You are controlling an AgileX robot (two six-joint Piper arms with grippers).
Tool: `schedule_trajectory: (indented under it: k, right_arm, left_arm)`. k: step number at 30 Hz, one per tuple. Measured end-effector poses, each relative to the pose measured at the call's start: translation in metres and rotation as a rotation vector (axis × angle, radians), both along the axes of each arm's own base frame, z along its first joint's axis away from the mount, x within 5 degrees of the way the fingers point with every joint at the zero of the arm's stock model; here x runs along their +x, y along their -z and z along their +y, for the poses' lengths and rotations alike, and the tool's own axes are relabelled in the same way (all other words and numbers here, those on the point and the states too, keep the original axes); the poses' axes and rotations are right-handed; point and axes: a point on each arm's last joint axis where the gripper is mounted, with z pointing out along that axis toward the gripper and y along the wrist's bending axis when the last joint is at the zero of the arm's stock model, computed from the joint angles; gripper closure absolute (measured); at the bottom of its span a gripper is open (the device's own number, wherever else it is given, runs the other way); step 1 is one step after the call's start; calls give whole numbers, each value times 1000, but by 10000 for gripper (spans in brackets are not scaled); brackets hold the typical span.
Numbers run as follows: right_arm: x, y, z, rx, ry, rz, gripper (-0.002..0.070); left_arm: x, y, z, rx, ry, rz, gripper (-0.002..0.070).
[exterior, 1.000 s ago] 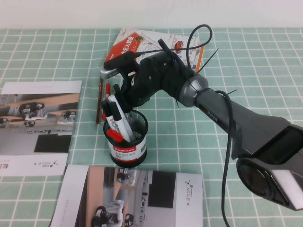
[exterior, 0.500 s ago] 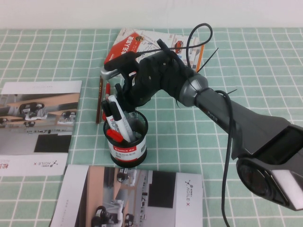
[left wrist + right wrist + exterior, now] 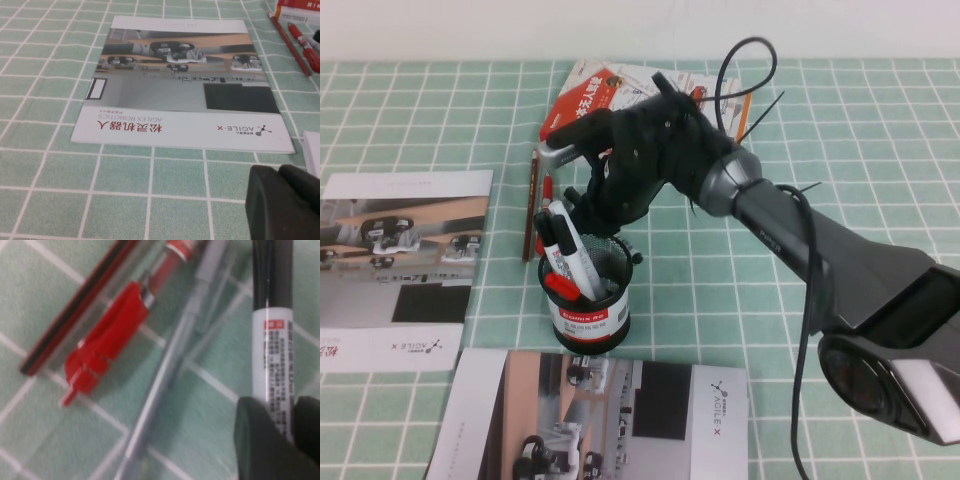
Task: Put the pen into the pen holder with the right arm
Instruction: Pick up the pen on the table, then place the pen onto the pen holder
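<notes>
The pen (image 3: 272, 355), a white marker with a black cap, sits between the black fingers of my right gripper (image 3: 280, 407), which is shut on its barrel. In the high view the right gripper (image 3: 582, 208) hangs over the back rim of the black mesh pen holder (image 3: 590, 315). The pen (image 3: 565, 250) is behind the holder with its cap to the upper left. A red-capped marker (image 3: 563, 284) stands in the holder. My left gripper (image 3: 280, 172) is shut and empty, low over the green checked cloth beside a booklet (image 3: 180, 85); it is out of the high view.
A thin red pen (image 3: 544, 195), a brown pencil (image 3: 531, 205) and a grey pen (image 3: 165, 385) lie on the cloth behind the holder. A red and white leaflet (image 3: 610, 85) lies at the back. Booklets lie at the left (image 3: 400, 270) and in front (image 3: 600, 415).
My right gripper has moved a little to the right. The pen has moved with it and the holder has hardly moved.
</notes>
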Motion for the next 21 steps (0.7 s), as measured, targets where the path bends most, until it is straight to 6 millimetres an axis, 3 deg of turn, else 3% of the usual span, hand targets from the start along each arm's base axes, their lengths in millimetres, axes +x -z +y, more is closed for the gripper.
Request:
schedule_trajectory:
  k: [6, 17, 21]
  right_arm:
    - [-4, -34, -9, -19, 11, -9, 566]
    - [-27, -145, -42, 5, 46, -167, 566]
    - [-43, -169, -52, 16, 42, -174, 566]
  left_arm:
    - [0, 0, 0, 0, 0, 0, 679]
    - [0, 0, 0, 0, 0, 0, 679]
    - [0, 0, 0, 0, 0, 0, 679]
